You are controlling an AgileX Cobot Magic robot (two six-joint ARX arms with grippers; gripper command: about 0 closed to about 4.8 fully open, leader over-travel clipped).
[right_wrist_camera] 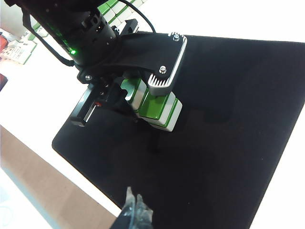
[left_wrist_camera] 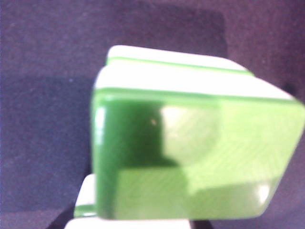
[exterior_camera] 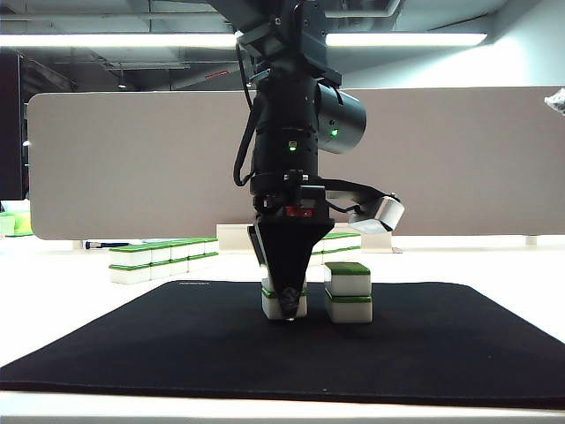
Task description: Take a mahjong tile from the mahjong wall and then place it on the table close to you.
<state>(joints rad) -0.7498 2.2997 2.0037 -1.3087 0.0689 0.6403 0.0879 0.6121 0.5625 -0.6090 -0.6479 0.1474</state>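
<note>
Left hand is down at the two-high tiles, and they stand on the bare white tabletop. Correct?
One thing is wrong: the tiles stand on the black mat, not on bare tabletop. The exterior view shows this, with the left hand down at them as you say. The right hand is over the mat's edge, away from the tiles.

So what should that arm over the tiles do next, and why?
Probably open the left gripper and let go: its mahjong tile already looks down on top of another tile, beside a two-tile stack, well forward of the mahjong wall. The right gripper hovers near the mat's edge.
</note>
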